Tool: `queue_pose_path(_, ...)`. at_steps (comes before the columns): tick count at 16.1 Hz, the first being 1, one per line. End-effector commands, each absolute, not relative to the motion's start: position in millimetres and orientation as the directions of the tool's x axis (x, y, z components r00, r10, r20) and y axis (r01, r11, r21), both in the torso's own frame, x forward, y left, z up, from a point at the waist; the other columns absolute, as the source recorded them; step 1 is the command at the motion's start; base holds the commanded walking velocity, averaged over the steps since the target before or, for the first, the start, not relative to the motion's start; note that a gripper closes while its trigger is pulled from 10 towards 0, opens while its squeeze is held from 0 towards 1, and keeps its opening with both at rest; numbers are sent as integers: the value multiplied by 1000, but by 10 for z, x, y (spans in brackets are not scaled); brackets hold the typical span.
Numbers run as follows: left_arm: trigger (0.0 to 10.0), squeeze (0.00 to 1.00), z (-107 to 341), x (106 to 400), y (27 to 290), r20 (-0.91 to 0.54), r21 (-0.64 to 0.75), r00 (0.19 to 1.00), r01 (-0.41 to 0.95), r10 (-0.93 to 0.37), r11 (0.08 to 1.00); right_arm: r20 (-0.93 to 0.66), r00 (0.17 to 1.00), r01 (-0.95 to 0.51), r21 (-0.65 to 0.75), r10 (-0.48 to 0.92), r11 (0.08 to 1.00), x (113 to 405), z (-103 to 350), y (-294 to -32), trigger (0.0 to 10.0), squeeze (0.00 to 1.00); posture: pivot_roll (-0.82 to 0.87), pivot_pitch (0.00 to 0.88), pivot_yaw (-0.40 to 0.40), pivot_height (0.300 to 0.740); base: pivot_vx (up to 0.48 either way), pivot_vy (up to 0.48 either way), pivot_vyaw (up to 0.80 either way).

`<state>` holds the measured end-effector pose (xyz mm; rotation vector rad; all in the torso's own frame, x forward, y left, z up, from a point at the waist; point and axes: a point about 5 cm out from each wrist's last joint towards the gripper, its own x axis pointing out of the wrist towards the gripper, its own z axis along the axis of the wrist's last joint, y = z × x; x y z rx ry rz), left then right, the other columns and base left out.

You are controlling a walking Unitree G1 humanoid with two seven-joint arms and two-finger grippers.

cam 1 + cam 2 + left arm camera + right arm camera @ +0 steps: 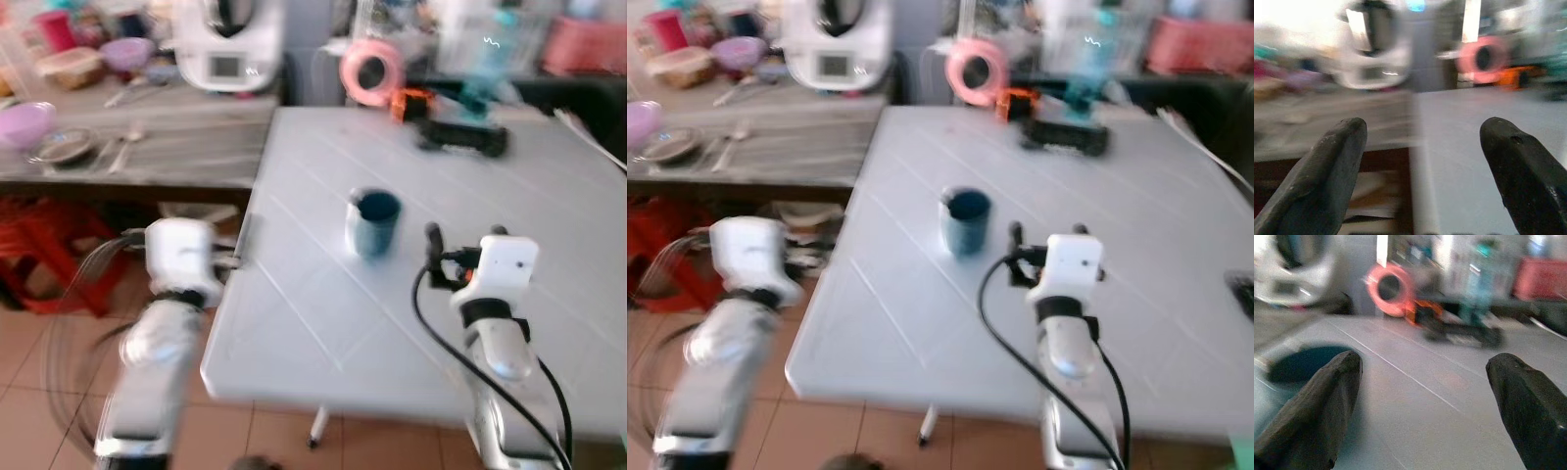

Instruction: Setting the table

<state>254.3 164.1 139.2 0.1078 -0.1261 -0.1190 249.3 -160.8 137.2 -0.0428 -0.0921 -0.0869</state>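
Two surfaces fill the scene: a pale grey table (323, 323) with shallow diagonal grooves on the right, and a grey wood-grain counter (186, 147) touching its left edge. Terracotta floor tiles (39, 392) show below, with something red (49, 255) under the counter. A blue cup (373, 221) stands upright on the table, roughly mid-surface toward the near half, its mouth facing up and its long axis vertical; whether it has a handle cannot be told through the blur. At the far edge of the table sit a pink ring-shaped object (372, 69), an orange item (411, 103) and a long black object (462, 137) lying left to right. On the counter are a white appliance (227, 44), a purple bowl (24, 122) and cutlery (122, 147). The left gripper (1418, 156) hovers at the table's left edge with its fingers spread wide and nothing between them. The right gripper (1422, 396) is over the table just right of the cup, fingers likewise wide apart, holding nothing.
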Motion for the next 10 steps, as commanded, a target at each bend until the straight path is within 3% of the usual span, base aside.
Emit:
queue_pose_path(1, 10000, 0, 1372, 2511, 1655, 122, 170, 986, 88, -110, 981, 86, 992, 94, -23, -92, 995, 2465, 1350, -1607, 10000, 0, -12, 0, 19, 740, 0, 0, 0)
queue_pose_path(4, 10000, 0, 1383, 2506, 1697, 142, 206, 988, 35, -66, 978, 86, 995, 56, 14, -57, 998, 2522, 1367, -1510, 10000, 0, -2, 0, 25, 740, 0, 0, 0)
queue_pose_path(6, 10000, 0, 1429, 2472, 1684, 176, 228, 977, 75, -117, 971, 85, 996, 24, 1, -24, 1000, 2500, 1359, -1439, 10000, 0, 6, 0, 24, 740, 0, 0, 0)
queue_pose_path(10, 10000, 0, 1414, 2439, 1757, 161, 230, 985, 20, -59, 973, 91, 995, -32, -55, 37, 998, 2475, 1345, -1421, 10000, 0, 9, 0, 26, 740, 0, 0, 0)
